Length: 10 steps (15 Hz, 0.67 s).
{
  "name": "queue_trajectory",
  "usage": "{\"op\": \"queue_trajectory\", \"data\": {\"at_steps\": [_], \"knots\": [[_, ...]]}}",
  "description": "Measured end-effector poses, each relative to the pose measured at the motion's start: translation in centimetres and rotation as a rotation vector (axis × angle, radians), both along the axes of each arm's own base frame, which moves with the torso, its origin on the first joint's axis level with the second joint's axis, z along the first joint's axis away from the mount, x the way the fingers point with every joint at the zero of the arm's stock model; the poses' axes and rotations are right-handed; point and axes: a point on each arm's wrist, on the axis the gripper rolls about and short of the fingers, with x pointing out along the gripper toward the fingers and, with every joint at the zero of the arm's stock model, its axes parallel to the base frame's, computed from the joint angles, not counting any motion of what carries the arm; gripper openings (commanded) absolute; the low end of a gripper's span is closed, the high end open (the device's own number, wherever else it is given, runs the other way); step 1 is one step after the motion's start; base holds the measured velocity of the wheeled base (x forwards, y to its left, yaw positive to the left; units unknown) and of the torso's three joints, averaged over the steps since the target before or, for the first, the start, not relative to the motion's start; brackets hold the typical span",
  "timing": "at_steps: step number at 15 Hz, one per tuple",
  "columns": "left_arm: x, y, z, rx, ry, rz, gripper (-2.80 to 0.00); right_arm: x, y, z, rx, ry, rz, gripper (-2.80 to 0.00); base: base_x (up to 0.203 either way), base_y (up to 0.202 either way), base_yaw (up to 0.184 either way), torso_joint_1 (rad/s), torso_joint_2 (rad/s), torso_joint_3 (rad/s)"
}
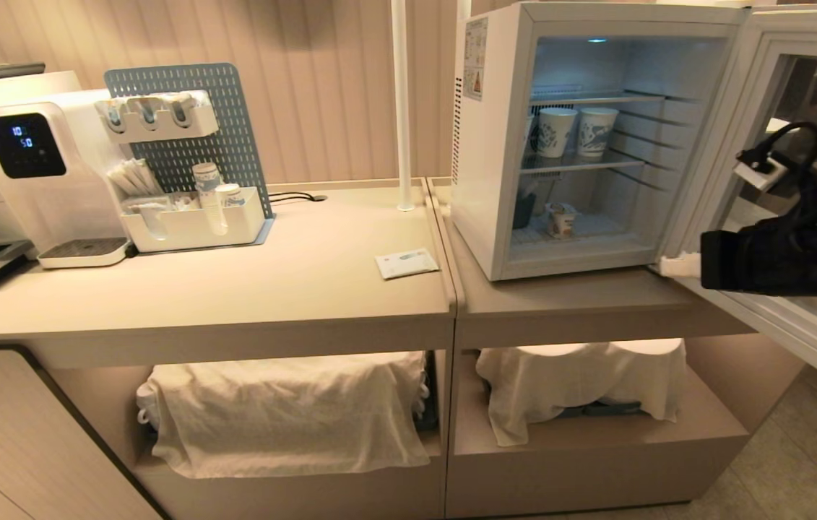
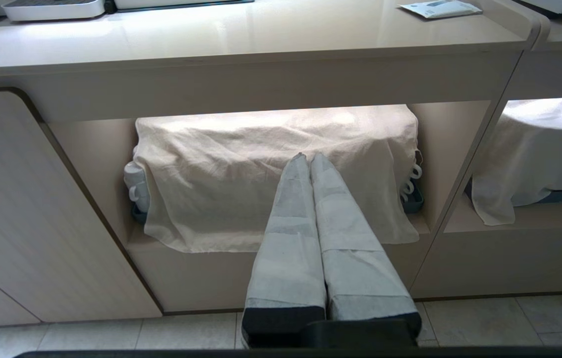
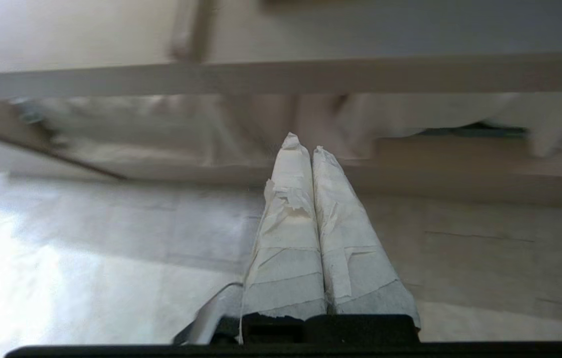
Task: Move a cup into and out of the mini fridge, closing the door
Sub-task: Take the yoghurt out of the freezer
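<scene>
Here, only my head view showed the mini fridge [image 1: 495, 180], a white box standing on the right counter [image 1: 567, 296] with its door [image 1: 776, 180] swung wide open to the right. Inside were two wire shelves. On the middle shelf stood two tall paper cups [image 1: 576, 131] with blue patterns, side by side. On the fridge floor, near the front, sat the one small cup [image 1: 561, 220] with its square white lid, and a dark object I could not identify stood just left of it.

My right gripper [image 1: 679, 265] showed in that view as a white tip on a black arm, at the lower corner of the fridge opening beside the door's hinge edge. My right wrist view alone showed its two taped fingers [image 3: 285, 219] pressed together, holding nothing, with blurred floor and counter edge beyond.

My left gripper [image 2: 306, 158] appeared only in my left wrist view, its two fingers also pressed together and empty, low in front of the left counter [image 2: 241, 35].

Two draped white cloths [image 1: 285, 412] covered things on the lower shelves, one under each counter. On the left counter lay one flat white packet [image 1: 406, 263], and farther left stood one water dispenser [image 1: 40, 166] and one blue pegboard organiser [image 1: 195, 152].
</scene>
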Motion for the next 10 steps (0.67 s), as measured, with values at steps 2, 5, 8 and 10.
{"op": "queue_trajectory", "data": {"at_steps": [2,5,8,10], "knots": [[0.0,0.0,0.0,0.000,0.000,0.000,-2.80,2.7,0.1,-1.6,-0.073,0.019,-0.045,-2.80,0.000,0.000,0.000,0.000,0.00,0.000],[0.0,0.0,0.0,0.000,0.000,0.000,-2.80,6.4,0.5,-3.5,-0.110,0.020,-0.025,-2.80,0.000,0.000,0.000,0.000,0.00,0.000],[0.0,0.0,0.0,0.000,0.000,0.000,-2.80,9.9,0.9,-5.0,-0.125,0.007,-0.020,-2.80,0.000,0.000,0.000,0.000,0.00,0.000],[0.0,0.0,0.0,0.000,0.000,0.000,-2.80,12.0,1.1,-6.3,-0.126,-0.024,-0.021,-2.80,0.000,0.000,0.000,0.000,0.00,0.000]]}}
